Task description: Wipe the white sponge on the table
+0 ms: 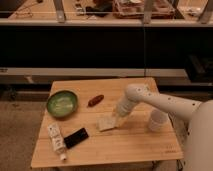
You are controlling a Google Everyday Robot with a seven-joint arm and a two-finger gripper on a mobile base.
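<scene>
The white sponge lies flat near the middle of the light wooden table. My gripper comes in from the right on a white arm and presses down on the sponge's right edge. The gripper is shut on the sponge. The fingertips themselves show below the wrist.
A green bowl sits at the table's left. A reddish-brown oblong item lies behind the sponge. A white printed tube and a black flat rectangle lie front left. A white cup stands to the right of the arm. Shelving runs behind the table.
</scene>
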